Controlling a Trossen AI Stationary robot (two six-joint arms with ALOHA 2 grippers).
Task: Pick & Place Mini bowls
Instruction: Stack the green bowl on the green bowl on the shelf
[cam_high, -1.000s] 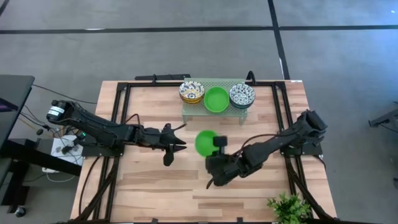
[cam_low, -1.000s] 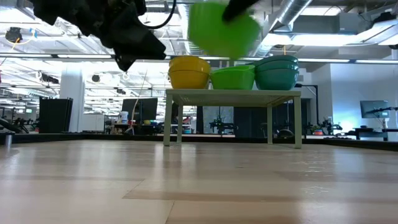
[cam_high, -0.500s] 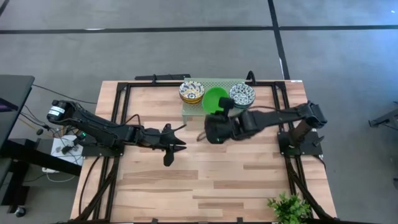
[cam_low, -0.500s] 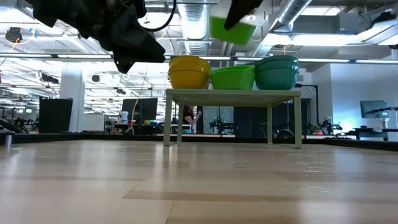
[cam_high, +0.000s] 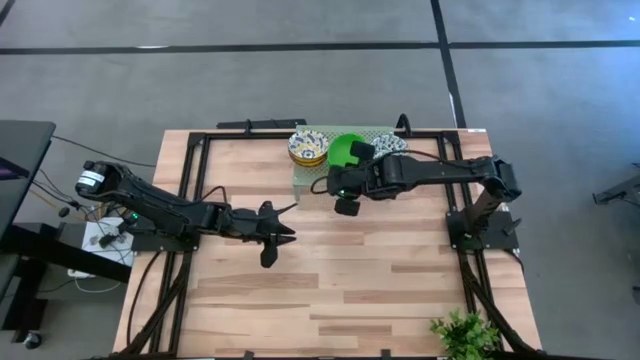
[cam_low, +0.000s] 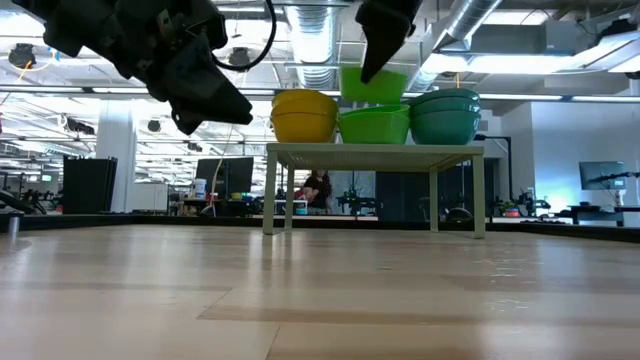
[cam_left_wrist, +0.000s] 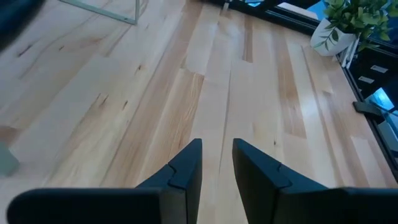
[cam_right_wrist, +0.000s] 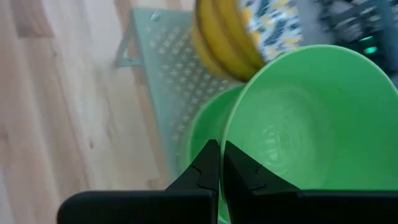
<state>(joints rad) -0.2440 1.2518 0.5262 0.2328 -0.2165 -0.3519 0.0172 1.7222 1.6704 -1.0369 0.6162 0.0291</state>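
While the left gripper (cam_high: 268, 243) waits low over the middle of the table (cam_high: 380, 290), its jaws slightly parted around nothing, the right gripper (cam_high: 352, 162) reaches across to the small perforated rack (cam_high: 300, 176) at the table's far edge and carries a plain green bowl (cam_right_wrist: 311, 118). Its jaws are pinched tight on the rim of that bowl, as the right wrist view shows, with the held bowl tilted and hanging just above another green bowl (cam_right_wrist: 202, 140) that already sits in the rack's middle place. To one side of it stand the two stacked yellow-sided patterned bowls (cam_high: 308, 146), and to the other the two stacked teal patterned bowls (cam_low: 444, 116), partly hidden from above by the arm. The step in hand seems to be the placing: the carried bowl is being nested into the green one below. The next move appears to call for levelling the bowl, lowering it squarely into its mate, and then parting the jaws without dragging the rim sideways, since the neighbouring bowls stand very close and the stack could be nudged.
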